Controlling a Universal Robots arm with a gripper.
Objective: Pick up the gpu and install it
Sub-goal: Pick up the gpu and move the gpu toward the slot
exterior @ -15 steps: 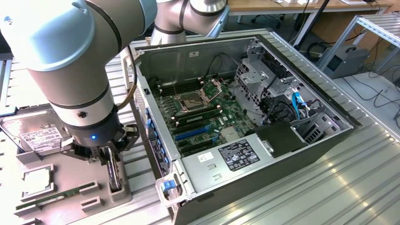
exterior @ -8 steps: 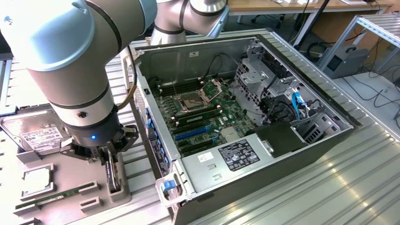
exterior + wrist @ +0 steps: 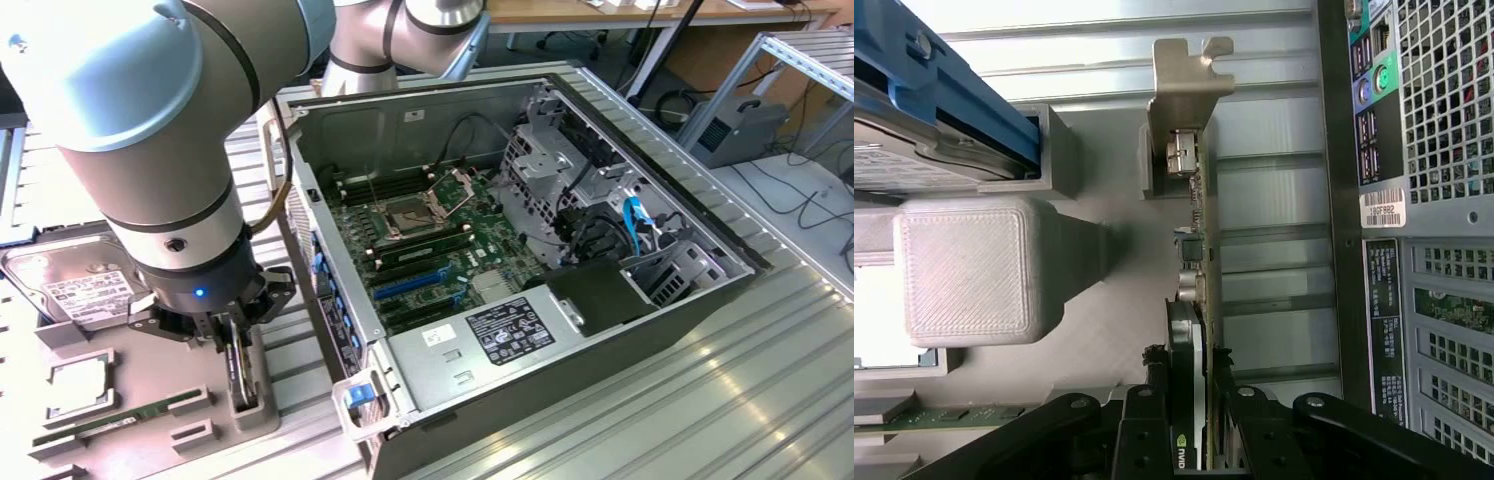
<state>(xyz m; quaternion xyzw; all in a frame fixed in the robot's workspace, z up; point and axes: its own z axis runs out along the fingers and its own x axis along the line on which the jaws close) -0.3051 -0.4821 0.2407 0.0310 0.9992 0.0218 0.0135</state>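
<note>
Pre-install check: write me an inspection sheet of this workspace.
Surface: ribbed metal table carrying a grey parts holder and an open computer case.
Job's things: graphics card standing on edge in the holder, not in the case.
Clutter: hard drive, processor chip and memory stick in the holder.
Grippers: end effector closed on both faces of the graphics card.
Cables: blue cable and black ones inside the case.
Surroundings: metal frame, floor cables.
</note>
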